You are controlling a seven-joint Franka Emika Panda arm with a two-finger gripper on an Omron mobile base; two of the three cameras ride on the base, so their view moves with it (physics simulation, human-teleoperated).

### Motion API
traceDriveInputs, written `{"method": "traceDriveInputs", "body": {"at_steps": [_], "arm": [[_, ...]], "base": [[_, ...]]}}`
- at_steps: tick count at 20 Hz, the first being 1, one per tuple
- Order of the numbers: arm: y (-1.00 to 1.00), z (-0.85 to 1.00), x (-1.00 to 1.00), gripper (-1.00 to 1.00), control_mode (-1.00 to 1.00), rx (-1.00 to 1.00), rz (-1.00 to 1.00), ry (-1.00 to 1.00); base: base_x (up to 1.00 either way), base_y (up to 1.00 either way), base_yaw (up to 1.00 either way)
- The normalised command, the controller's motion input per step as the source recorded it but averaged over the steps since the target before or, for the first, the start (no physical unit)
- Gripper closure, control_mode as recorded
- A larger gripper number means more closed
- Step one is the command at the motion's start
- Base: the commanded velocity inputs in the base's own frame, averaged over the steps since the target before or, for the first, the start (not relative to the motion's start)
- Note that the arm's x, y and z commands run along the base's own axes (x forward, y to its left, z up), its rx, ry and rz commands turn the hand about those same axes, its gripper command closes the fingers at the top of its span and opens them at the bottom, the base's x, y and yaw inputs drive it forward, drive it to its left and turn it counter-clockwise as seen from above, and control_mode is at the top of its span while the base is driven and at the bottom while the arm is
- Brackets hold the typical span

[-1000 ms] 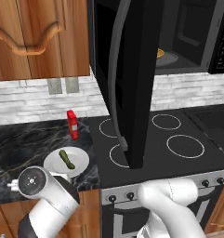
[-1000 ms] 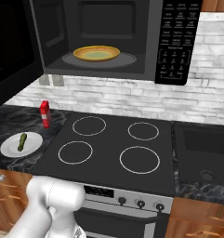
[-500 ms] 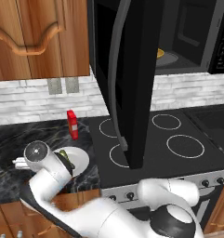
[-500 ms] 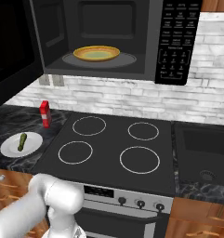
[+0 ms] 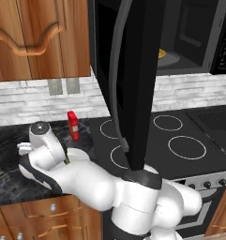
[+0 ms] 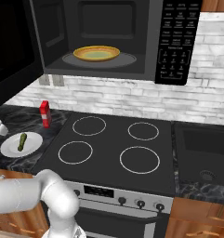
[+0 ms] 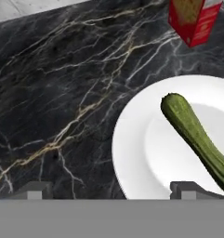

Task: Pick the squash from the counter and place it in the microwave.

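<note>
the end effector [image 7: 111,189] hangs over the black marble table [image 7: 62,93] with its two fingertips spread wide apart and nothing between them. the squash [image 7: 197,137] lies on a white plate [image 7: 146,153] just ahead of the right fingertip [image 7: 187,189], not touched by it. a red carton [image 7: 194,18] stands on the table beyond the plate. in the right base view the microwave [image 6: 113,42] hangs well above with its door swung wide, a yellow dish [image 6: 96,53] resting on its turntable.

Polished black marble-look counter [image 7: 62,93], smooth glossy white plate [image 7: 146,153], possibly ceramic, waxy green squash [image 7: 194,135], glossy microwave [image 6: 113,42] door
</note>
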Motion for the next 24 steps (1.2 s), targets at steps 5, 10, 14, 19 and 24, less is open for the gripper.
{"method": "traceDriveInputs", "body": {"at_steps": [5,10,14,19,24], "arm": [[0.00,-0.36,0.15,-1.00,-1.00,0.00,0.08,0.00],[0.00,-0.32,0.00,-1.00,-1.00,-0.01,0.09,0.00],[-0.09,-0.18,-0.01,-1.00,-1.00,-0.05,0.04,0.00],[-0.29,-0.01,0.00,-1.00,-1.00,-0.04,0.00,0.05],[-0.23,-0.14,0.02,-1.00,-1.00,-0.02,0.01,0.08]], "base": [[0.00,0.00,0.00],[0.00,0.00,0.00],[0.00,0.00,0.00],[0.00,0.00,0.00],[0.00,0.00,0.00]]}}
